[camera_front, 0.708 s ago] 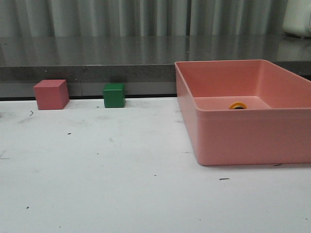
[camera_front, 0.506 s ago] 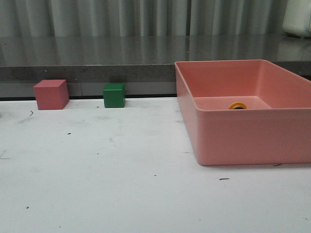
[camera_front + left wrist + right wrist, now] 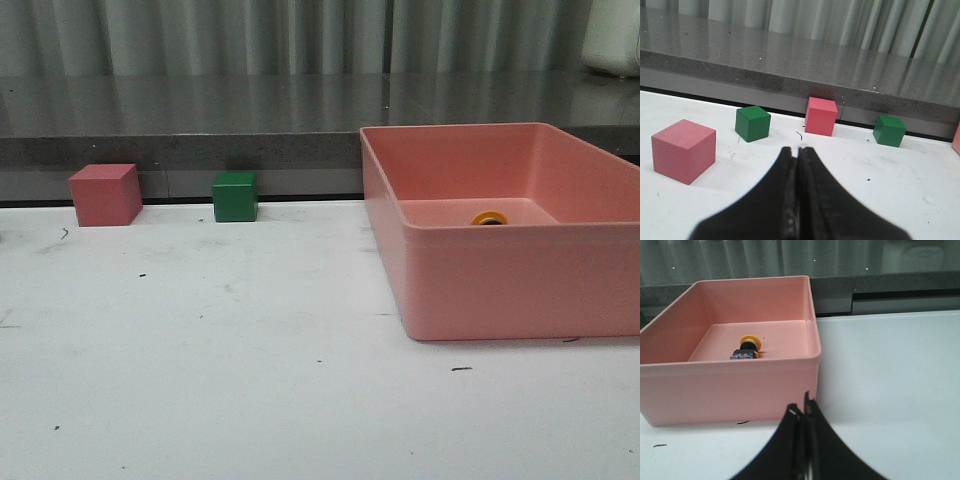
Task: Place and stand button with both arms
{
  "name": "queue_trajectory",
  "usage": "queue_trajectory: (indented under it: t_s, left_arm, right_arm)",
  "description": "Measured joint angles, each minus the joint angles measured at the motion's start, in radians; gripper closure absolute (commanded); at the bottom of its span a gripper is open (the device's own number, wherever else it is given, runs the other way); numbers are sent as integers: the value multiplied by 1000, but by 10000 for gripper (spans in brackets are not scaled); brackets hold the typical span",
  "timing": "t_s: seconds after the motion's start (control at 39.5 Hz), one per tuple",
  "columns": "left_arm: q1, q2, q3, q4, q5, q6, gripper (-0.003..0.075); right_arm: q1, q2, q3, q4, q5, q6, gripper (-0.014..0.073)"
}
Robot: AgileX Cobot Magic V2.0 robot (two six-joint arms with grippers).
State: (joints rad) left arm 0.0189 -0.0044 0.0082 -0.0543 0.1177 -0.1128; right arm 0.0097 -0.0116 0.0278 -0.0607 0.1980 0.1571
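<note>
Button (image 3: 746, 349) lying sideways in pink bin (image 3: 790, 365); nothing started. Left fingers (image 3: 791, 165) and right fingers (image 3: 799, 415) closed, empty.

Both grippers closed, both arms outside the front view.

The left gripper (image 3: 799, 156) is holding its black fingers pressed together, tips touching, gripping nothing. The right gripper (image 3: 803, 410) is holding its fingers together likewise, gripping nothing. Neither arm is showing in the front view.
</note>
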Motion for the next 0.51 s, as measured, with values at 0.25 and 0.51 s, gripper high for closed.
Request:
queue_trajectory:
  t_s: [0.25, 0.51]
  left_arm:
    - [0, 0, 0, 0, 0, 0, 740]
    - [0, 0, 0, 0, -8, 0, 740]
  right_arm:
    - [0, 0, 0, 0, 0, 0, 663]
    - [0, 0, 0, 0, -29, 0, 663]
